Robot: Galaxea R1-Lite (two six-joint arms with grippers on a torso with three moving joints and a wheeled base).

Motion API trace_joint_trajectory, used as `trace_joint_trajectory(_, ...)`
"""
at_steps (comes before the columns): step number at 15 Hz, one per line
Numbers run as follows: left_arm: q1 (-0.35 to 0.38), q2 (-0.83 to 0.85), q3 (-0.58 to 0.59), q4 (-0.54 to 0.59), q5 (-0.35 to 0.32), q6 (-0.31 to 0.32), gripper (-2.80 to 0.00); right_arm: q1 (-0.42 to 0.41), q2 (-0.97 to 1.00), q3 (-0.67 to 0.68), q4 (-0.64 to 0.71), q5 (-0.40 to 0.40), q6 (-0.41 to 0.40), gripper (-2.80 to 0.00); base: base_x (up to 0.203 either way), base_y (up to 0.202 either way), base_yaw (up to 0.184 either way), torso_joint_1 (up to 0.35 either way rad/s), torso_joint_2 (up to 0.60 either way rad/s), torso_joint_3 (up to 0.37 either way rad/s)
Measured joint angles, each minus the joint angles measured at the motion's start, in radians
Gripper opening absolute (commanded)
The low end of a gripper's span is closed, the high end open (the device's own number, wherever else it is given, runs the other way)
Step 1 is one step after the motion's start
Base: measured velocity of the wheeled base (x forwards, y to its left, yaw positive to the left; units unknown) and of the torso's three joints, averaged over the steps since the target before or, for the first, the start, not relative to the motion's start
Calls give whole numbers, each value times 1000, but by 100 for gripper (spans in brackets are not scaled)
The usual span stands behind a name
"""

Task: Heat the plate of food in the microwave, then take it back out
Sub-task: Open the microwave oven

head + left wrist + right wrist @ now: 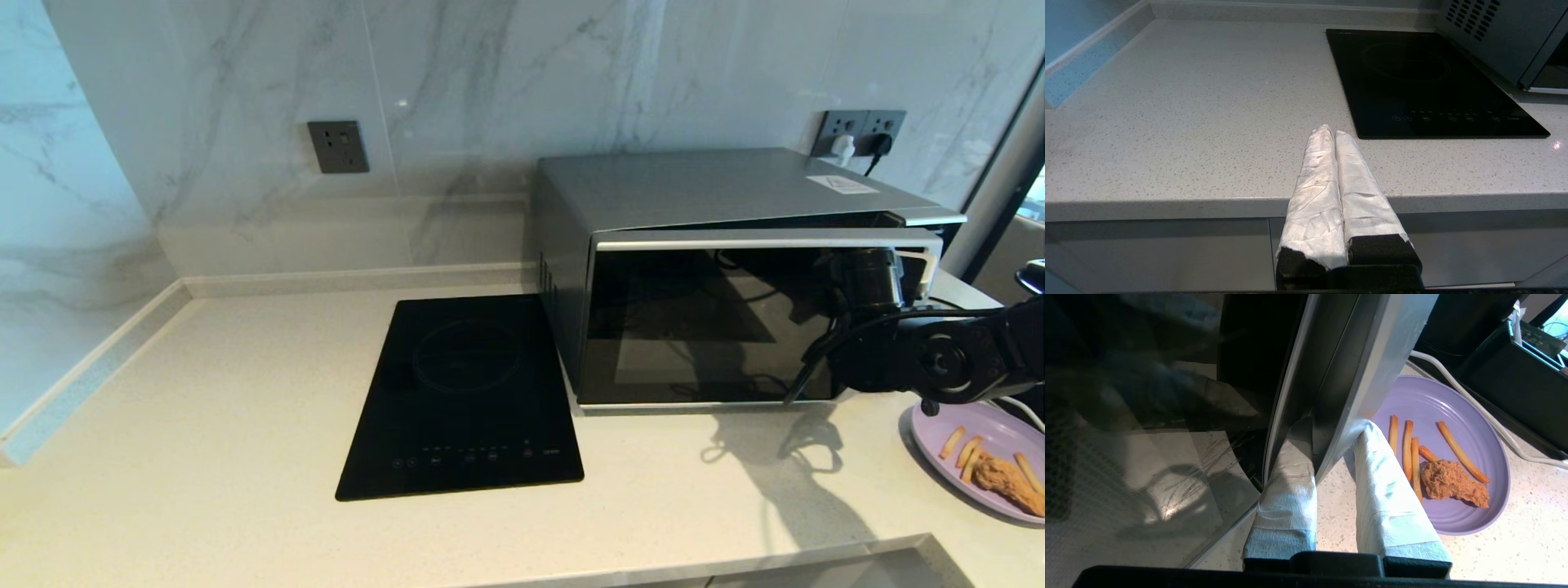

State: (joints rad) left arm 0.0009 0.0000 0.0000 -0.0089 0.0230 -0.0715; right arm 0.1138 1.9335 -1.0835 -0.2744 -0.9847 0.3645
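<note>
The silver microwave [702, 188] stands at the back right of the counter, its dark glass door [694, 327] standing slightly ajar along the top edge. My right gripper [1335, 424] is shut on the door's silver handle strip [1347, 367], one white-wrapped finger [1290, 477] behind the strip and the other in front. In the head view the right arm [931, 359] reaches across the door's right side. The lilac plate [1457, 404] with fries [1406, 445] and a fried chicken piece [1453, 484] rests on the counter to the microwave's right, also visible as the plate [939, 433]. My left gripper [1333, 131] is shut and empty, parked off the counter's front edge.
A flat black induction cooktop [465, 392] lies left of the microwave. Marble wall with a socket [337, 147] behind; plugged sockets [861, 131] above the microwave. A white cable [1478, 408] and a dark appliance [1515, 363] sit beyond the plate. The counter's front edge [653, 567] is near.
</note>
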Motion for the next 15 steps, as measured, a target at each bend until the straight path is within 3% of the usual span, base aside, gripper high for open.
trace_joint_trajectory(5,1,0,0,0,-1,0,-280,31,-51,75,-5,-2,0,-280,0,0,0,0,0,0)
trace_joint_trajectory(6,0,0,0,0,0,0,-280,39,-64,92,-5,-1,0,0,0,0,0,0,0,0)
trace_joint_trajectory(15,0,0,0,0,0,0,-280,136,-244,234,-5,5,-3,0,0,0,0,0,0,0)
